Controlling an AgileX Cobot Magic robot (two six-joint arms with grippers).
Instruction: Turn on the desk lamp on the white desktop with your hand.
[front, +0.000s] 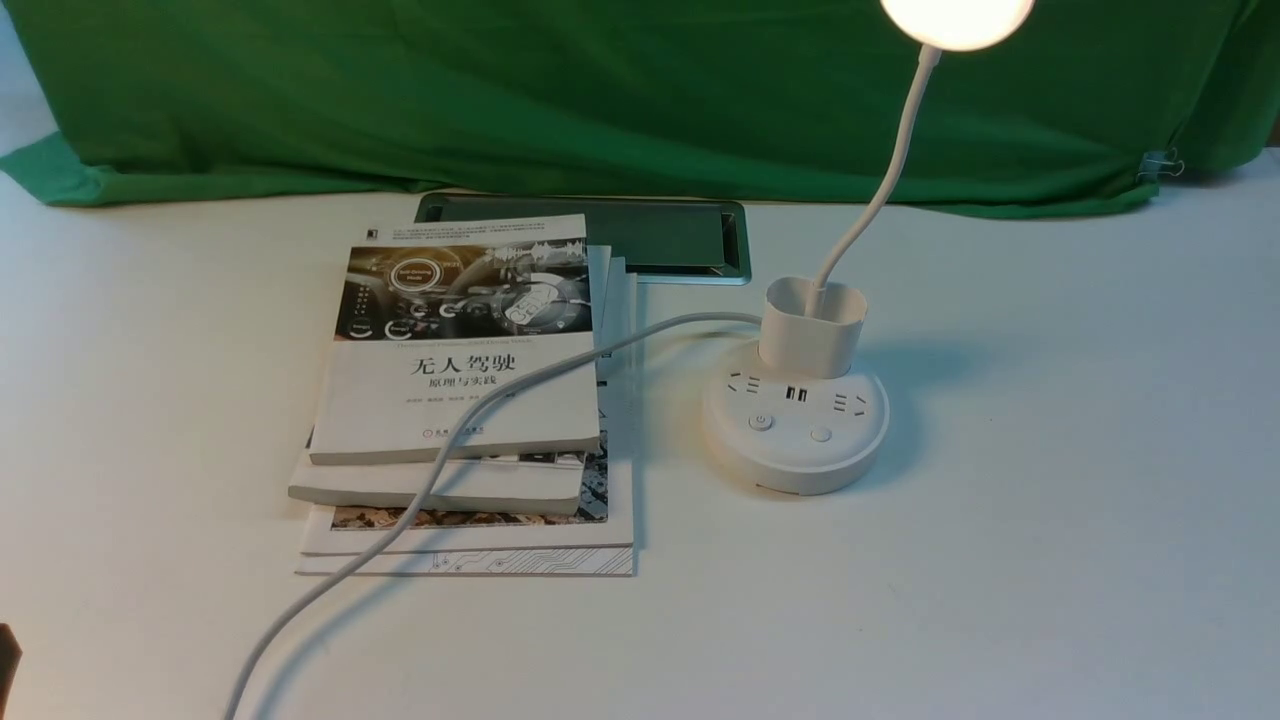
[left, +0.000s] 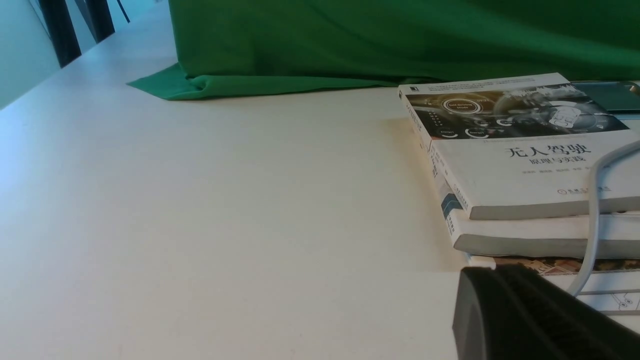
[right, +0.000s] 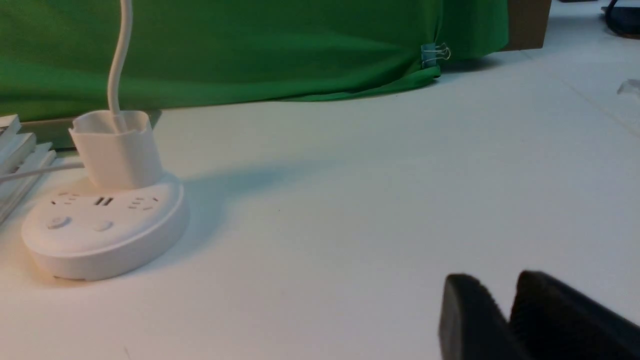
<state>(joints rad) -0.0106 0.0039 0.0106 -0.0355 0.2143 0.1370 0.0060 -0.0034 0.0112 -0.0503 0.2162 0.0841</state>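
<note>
The desk lamp stands on the white desktop (front: 1050, 500), right of centre. Its disc head (front: 957, 20) glows at the top edge of the front view. The thin neck rises from a cup holder (front: 812, 325) on the round base (front: 795, 430), which carries two buttons (front: 761, 422). In the right wrist view the lamp base (right: 105, 235) lies well away from my right gripper (right: 500, 281), which is open with a narrow gap between its tips and holds nothing. My left gripper (left: 495, 274) shows as one dark block, shut, low beside the books. Neither hand touches the lamp.
A stack of books (front: 465, 340) lies left of the lamp, with the white power cable (front: 430, 480) draped over it toward the front edge. A grey cable hatch (front: 660, 240) sits behind. Green cloth (front: 600, 100) hangs along the back, with a binder clip (right: 435, 52).
</note>
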